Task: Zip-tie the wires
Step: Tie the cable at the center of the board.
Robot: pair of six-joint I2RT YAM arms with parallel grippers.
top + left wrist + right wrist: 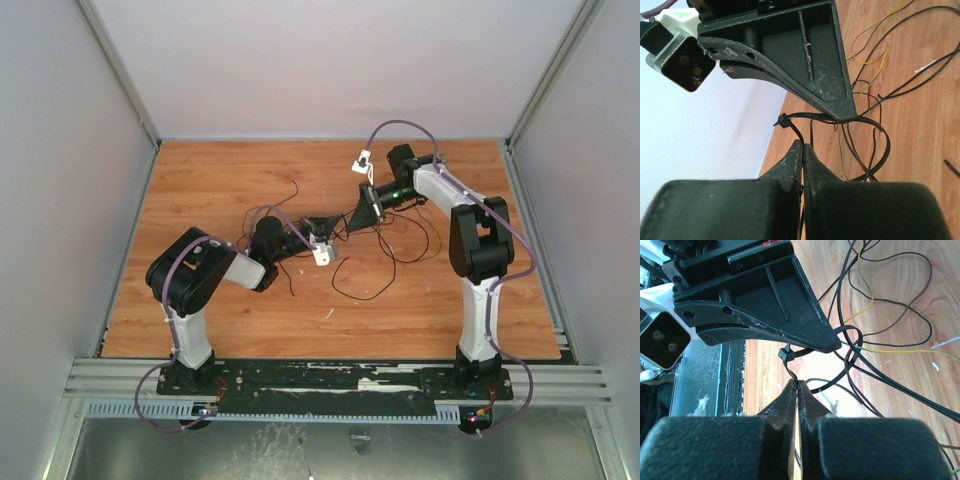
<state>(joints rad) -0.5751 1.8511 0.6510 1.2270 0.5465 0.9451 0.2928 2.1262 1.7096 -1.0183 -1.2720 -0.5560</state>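
A short black plastic zip tie (883, 145) is looped around a bundle of long, thin, dark flexible wires (855, 347) near the middle of the brown wooden tabletop (220, 320). The left gripper (802, 147) pinches the tie's strap just beside its head, fingers pressed together. The right gripper (797, 386) pinches the strap the same way. Loose wire loops sprawl toward the right edge.

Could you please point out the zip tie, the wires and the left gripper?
the zip tie (781, 121), left wrist view, on its head.
the wires (920, 397), right wrist view, on a black strand.
the left gripper (802, 146), left wrist view, between its shut fingertips.
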